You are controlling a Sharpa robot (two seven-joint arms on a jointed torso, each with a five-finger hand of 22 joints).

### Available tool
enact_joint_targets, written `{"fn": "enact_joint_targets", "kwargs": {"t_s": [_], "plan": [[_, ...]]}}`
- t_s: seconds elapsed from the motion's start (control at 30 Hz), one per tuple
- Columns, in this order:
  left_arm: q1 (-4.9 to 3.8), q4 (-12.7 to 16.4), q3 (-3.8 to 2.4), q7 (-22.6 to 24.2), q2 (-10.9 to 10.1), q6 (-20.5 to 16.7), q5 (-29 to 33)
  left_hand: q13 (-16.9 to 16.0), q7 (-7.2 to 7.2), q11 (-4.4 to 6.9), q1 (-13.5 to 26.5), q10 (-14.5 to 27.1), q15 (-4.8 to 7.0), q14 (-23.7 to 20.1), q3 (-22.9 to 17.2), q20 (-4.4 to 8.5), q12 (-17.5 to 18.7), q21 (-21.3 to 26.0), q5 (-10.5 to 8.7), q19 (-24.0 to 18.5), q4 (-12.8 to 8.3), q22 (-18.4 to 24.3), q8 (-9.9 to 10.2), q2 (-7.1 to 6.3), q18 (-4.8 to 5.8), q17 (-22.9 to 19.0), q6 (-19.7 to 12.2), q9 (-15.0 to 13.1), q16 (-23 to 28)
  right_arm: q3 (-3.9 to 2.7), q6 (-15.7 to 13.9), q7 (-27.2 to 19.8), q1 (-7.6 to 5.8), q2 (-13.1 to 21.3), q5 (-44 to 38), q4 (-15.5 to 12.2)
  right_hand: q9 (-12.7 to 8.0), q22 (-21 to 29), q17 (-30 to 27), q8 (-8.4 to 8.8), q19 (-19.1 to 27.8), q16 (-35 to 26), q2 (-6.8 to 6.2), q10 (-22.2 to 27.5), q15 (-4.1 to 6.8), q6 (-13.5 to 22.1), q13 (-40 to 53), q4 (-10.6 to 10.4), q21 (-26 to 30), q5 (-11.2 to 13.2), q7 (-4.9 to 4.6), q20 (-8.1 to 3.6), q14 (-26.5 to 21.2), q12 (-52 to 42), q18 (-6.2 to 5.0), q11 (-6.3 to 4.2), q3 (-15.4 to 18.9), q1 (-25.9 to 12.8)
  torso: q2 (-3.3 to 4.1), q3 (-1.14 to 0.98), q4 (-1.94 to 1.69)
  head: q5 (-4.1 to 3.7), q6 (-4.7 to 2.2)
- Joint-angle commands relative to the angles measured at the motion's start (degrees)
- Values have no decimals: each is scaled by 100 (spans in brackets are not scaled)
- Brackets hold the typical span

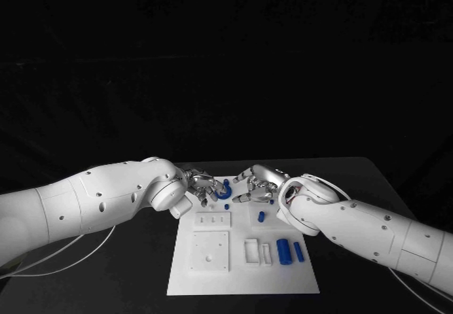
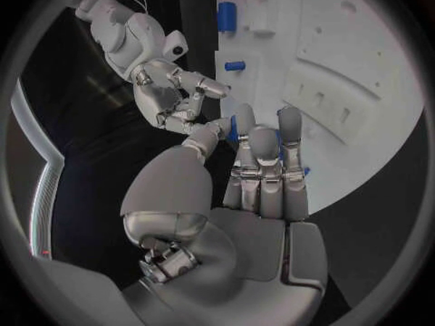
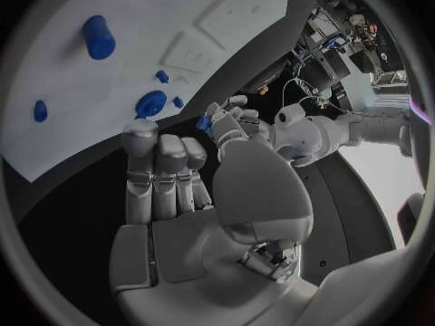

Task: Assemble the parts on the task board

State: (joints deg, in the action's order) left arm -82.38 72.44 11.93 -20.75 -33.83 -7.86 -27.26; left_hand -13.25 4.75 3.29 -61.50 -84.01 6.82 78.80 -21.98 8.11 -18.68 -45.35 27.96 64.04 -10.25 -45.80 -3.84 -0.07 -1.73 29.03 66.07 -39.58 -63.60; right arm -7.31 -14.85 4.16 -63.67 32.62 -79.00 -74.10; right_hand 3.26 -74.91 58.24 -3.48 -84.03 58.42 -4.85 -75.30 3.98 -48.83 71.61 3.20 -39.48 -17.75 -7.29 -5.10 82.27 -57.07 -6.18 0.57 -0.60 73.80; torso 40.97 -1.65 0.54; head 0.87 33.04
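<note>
At the board's [image 1: 243, 275] far edge, seen from the head camera, both hands meet over a curved blue part [image 1: 224, 191]: the left hand [image 1: 199, 185] comes at it from the board's left side, the right hand [image 1: 256, 185] from the right, and the part sits at the left hand's fingertips, farther from the right's. Whether either hand truly grips it I cannot tell from here; only the left hand's fingers are curled in around it. Nearer the robot, a small blue peg [image 1: 260, 215] stands mid-board, and two blue cylinders [image 1: 290, 250] lie along the right edge, long axes running front to back. From the left wrist, the left hand [image 2: 263, 174] has its fingers held straight and close together, blue showing just behind them, with the right hand [image 2: 177, 98] beyond. From the right wrist, the right hand [image 3: 172, 170] has its fingers bent side by side, nothing plainly in them, while the left hand's fingertips beyond touch a blue bit [image 3: 205, 123]. My judgement: the part lies ahead of both palms.
</note>
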Motion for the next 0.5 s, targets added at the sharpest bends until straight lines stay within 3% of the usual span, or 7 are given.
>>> {"fn": "enact_joint_targets", "kwargs": {"t_s": [0.03,0.13,0.23,0.3,0.37,0.5], "plan": [[-8,0,-1,-193,-5,-158,-265,-13,-486,61,60,-263,25,41,-300,-1,-40,11,19,59,-326,-30,1,16,-43,12,547,-809,-34,-7,-8,-292,10,194,246,-153,-4,-202,-21,26,-297,-44,-52,53,-34,52,-26,-62,58,-42,10,42,-18,6,-58,6,98,54,-1,2,12,25,15],[-8,0,2,-242,-25,-164,-333,-23,-491,64,74,-264,29,47,-304,3,-76,30,32,73,-337,-64,5,13,-41,19,563,-815,-48,-39,5,-360,12,405,330,-270,-5,-199,-26,27,-294,-52,-56,66,-34,48,-40,-69,77,-122,12,41,-26,19,-57,5,129,71,-8,5,23,34,25],[-8,-4,7,-292,-40,-169,-430,-35,-502,70,87,-266,36,62,-300,9,-117,52,21,91,-332,-95,6,18,-37,24,593,-791,-59,-136,-13,-415,13,621,436,-359,-4,-203,-27,26,-295,-53,-16,68,-33,35,-45,-49,74,-165,12,40,-26,21,-56,2,107,111,-10,3,29,45,36],[-7,-11,13,-342,-44,-169,-525,-47,-516,77,102,-269,46,90,-289,17,-173,80,15,119,-315,-127,7,21,-30,33,633,-761,-76,-257,-52,-446,11,769,556,-399,-2,-207,-30,22,-296,-57,12,66,-32,-16,-52,-39,72,-202,16,39,-24,22,-55,-1,96,105,-16,-3,40,58,54],[-5,-18,23,-374,-43,-169,-577,-57,-531,84,119,-271,54,105,-281,23,-217,98,11,134,-293,-142,5,27,-23,44,672,-749,-91,-333,-90,-466,6,851,641,-409,0,-210,-30,21,-297,-56,23,65,-31,-55,-56,-34,70,-228,19,38,-20,22,-55,-4,91,92,-17,-5,36,66,71],[2,-32,85,-449,-41,-185,-682,-86,-567,95,177,-275,81,132,-273,47,-366,146,9,184,-251,-185,5,33,-4,100,787,-730,-138,-576,-212,-522,-18,1006,892,-350,0,-216,-28,22,-300,-54,31,62,-28,-93,-62,-39,61,-319,23,36,-13,22,-54,-8,88,57,-28,-10,36,80,102]]}}
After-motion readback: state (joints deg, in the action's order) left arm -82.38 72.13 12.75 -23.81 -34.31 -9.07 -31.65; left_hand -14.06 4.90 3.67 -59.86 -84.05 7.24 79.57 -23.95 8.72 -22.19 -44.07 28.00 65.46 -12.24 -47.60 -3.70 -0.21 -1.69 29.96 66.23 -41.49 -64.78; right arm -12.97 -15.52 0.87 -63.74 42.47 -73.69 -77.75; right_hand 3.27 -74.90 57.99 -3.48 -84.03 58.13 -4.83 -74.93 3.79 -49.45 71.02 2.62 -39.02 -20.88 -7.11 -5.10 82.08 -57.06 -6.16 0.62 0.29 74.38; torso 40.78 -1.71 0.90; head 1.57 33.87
